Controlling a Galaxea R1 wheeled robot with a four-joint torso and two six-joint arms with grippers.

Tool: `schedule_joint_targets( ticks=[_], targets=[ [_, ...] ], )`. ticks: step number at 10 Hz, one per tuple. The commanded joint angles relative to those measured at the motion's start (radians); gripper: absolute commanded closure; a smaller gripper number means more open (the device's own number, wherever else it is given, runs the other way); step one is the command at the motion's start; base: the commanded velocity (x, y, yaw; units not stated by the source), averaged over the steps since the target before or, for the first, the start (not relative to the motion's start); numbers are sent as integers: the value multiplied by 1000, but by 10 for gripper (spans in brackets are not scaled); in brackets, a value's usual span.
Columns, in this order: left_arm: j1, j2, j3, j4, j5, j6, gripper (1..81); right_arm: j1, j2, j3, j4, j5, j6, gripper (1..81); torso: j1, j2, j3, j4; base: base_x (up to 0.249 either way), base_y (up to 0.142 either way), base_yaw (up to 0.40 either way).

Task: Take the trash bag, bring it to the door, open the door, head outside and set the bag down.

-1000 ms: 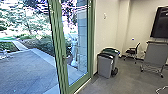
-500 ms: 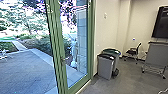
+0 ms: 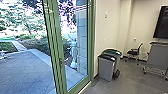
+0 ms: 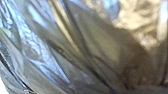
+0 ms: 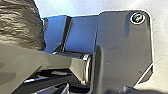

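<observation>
Trash bag (image 4: 75,50), shiny and crumpled, close before the left wrist camera; whether either pincer is spread or pinching it, I cannot tell. Bins (image 3: 106,68) stand beside the green-framed door (image 3: 55,50), paving (image 3: 27,67) beyond it.

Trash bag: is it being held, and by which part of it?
The trash bag looms close in the left wrist view, so the left tool probably has it, but no grip can be made out; which part cannot be told.

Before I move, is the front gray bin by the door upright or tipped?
Upright: the gray bin stands on the floor with its dark top uppermost.
</observation>
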Motion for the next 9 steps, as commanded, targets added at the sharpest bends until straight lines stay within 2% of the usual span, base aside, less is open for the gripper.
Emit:
schedule_joint_targets(
  ticks=[1, 9],
  targets=[
    [-69, 0, 1, 5, 45, 2, 811, 46, 7, 4, -8, -62, -3, 10, 0, 0, 0, 0, 135, 0, 0],
    [-69, 3, 1, 5, 45, 2, 811, 42, 7, -6, -8, -62, -3, 10, 0, 0, 0, 0, 135, 0, 0]
  ],
)
